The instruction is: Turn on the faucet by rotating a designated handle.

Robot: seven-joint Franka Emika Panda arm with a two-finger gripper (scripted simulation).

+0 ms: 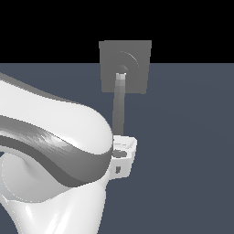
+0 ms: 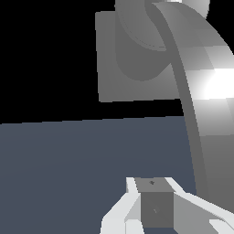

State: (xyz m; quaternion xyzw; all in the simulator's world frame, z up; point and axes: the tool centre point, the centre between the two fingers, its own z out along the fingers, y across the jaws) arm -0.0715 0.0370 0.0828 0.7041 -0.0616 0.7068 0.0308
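Faucet (image 1: 125, 66), a matte grey squarish block, stands beyond the white arm; its long rigid grey bar handle (image 1: 119, 107) runs down to the end effector (image 1: 123, 153). Wrist view: handle (image 2: 205, 91) looms beside the end effector (image 2: 155, 205), whose opening cannot be told; pushing near the free tip looks best.

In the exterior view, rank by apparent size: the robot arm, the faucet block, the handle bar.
1. Robot arm, by far the largest, but it sits nearest the camera, so that may be mostly nearness.
2. Faucet block.
3. Handle bar, longer than the block is tall yet much thinner.
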